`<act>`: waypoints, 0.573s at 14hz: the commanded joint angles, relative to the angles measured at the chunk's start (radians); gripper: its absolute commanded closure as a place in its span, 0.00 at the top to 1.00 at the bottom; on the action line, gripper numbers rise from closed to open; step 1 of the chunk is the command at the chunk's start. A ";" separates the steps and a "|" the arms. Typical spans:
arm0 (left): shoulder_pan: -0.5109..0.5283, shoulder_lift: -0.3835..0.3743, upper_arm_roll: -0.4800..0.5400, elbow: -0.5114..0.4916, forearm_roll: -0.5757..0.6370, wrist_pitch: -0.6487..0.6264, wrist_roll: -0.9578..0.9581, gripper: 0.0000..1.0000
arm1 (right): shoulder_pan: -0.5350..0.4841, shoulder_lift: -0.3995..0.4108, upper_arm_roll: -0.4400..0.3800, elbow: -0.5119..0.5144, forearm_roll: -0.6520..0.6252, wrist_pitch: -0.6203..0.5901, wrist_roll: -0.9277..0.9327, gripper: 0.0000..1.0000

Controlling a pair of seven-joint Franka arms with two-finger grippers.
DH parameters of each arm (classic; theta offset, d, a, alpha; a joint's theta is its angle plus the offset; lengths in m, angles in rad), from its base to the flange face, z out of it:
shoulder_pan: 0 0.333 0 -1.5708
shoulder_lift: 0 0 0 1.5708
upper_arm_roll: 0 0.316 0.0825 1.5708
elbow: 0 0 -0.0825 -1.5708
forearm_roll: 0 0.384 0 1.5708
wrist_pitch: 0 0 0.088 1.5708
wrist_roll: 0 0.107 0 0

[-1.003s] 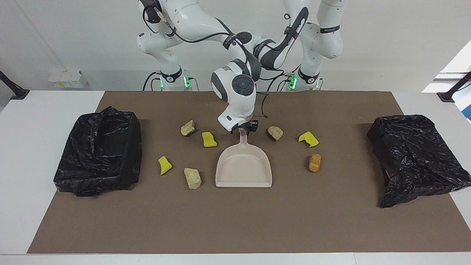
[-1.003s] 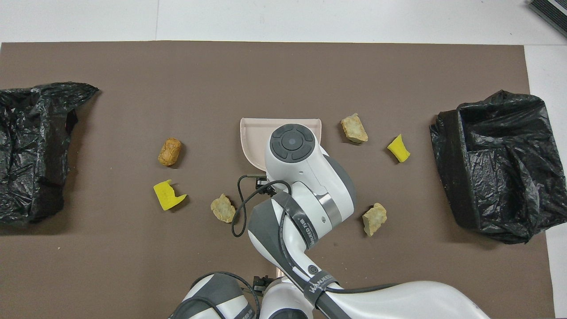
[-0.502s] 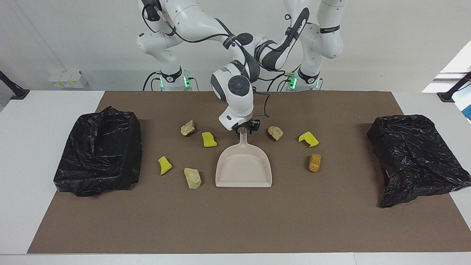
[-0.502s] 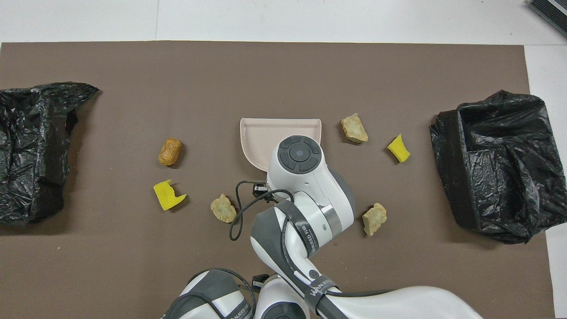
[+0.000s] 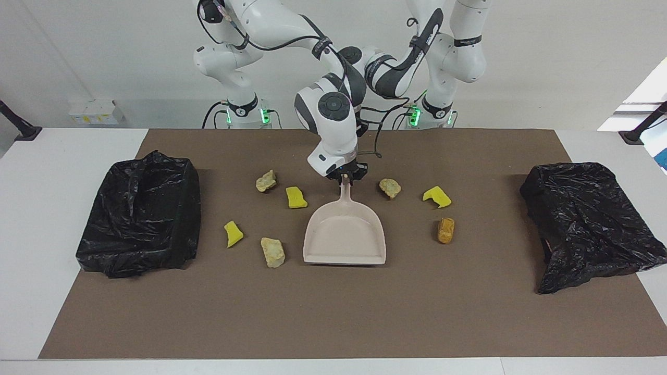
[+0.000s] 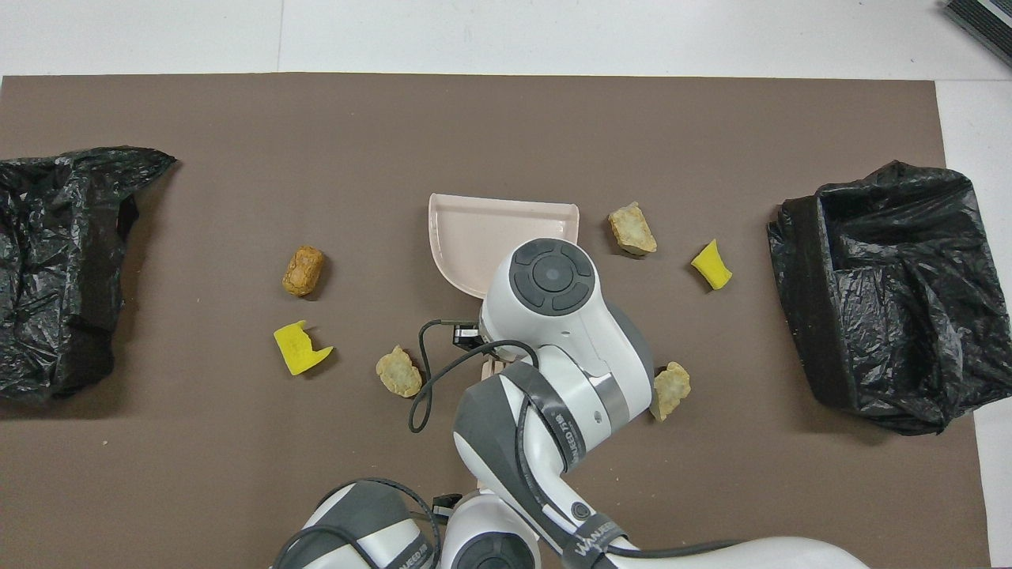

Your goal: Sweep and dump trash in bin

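Observation:
The pinkish-beige dustpan (image 5: 344,234) is held just above the brown mat mid-table, its mouth away from the robots; it also shows in the overhead view (image 6: 490,237). My right gripper (image 5: 344,178) is shut on the end of its handle. Trash lies around the pan. Toward the right arm's end are beige lumps (image 5: 266,180) (image 5: 273,252) and yellow sponge chunks (image 5: 296,198) (image 5: 233,234). Toward the left arm's end are a beige lump (image 5: 390,187), a yellow chunk (image 5: 437,196) and the orange-brown lump (image 5: 445,230). My left gripper (image 6: 455,502) holds the brush's handle near the robots, mostly hidden by the right arm. The brush does not show clearly.
Two bins lined with black bags stand on the brown mat (image 5: 333,312), one at the right arm's end (image 5: 140,213) and one at the left arm's end (image 5: 589,219). Both also show in the overhead view (image 6: 885,292) (image 6: 55,261).
My right wrist has risen and drawn back a little toward the robots, still holding the handle. The dustpan has lifted slightly. The trash has not moved.

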 commanded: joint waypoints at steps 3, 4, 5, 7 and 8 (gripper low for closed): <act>0.186 -0.140 0.001 -0.070 -0.004 -0.097 0.160 0.00 | -0.112 -0.044 0.002 -0.029 -0.010 -0.049 -0.432 0.00; 0.240 -0.153 0.001 -0.060 -0.004 -0.126 0.209 0.00 | -0.132 -0.038 0.002 -0.026 -0.064 -0.057 -0.565 0.00; 0.285 -0.163 0.001 -0.043 -0.004 -0.156 0.243 0.00 | -0.155 -0.033 0.002 -0.019 -0.105 -0.060 -0.670 0.00; 0.370 -0.168 0.002 -0.003 -0.002 -0.199 0.301 0.00 | -0.181 -0.027 0.000 -0.010 -0.144 -0.072 -0.823 0.00; 0.407 -0.162 0.002 0.017 -0.002 -0.212 0.329 0.00 | -0.192 -0.024 0.002 0.007 -0.168 -0.081 -0.891 0.00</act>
